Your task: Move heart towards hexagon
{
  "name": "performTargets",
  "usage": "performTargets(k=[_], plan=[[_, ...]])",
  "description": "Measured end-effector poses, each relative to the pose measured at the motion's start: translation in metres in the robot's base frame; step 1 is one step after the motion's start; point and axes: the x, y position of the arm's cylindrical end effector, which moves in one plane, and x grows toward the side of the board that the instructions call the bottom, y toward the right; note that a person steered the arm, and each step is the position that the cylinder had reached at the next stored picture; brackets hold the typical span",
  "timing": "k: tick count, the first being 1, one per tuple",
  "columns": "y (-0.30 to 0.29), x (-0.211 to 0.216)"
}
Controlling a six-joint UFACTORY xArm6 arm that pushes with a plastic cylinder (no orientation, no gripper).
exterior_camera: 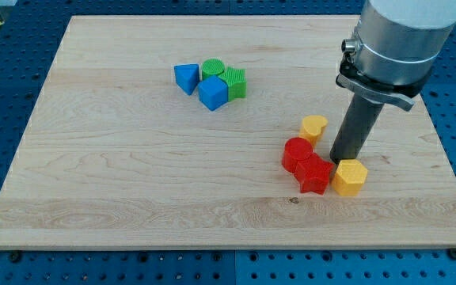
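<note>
A yellow heart block [314, 127] lies right of the board's middle. A yellow hexagon block [349, 177] lies below and to the right of it. My tip [344, 161] stands between them, just above the hexagon's top edge and to the lower right of the heart. A red round block [297, 153] and a red star block [314, 175] sit just left of the tip, the star touching the hexagon's left side.
A cluster sits at the upper middle of the wooden board [133, 182]: a blue triangle block [185, 77], a blue cube [213, 93], a green round block [213, 69] and a green star block. The arm's grey body [398, 39] hangs over the upper right.
</note>
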Motion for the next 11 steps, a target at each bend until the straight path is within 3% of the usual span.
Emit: performTargets(k=[2,6,7,8,11], plan=[[0.021,-0.04],[-0.063,-0.089],[-0.104,-0.089],[-0.105,-0.087],[-0.038,-0.057]])
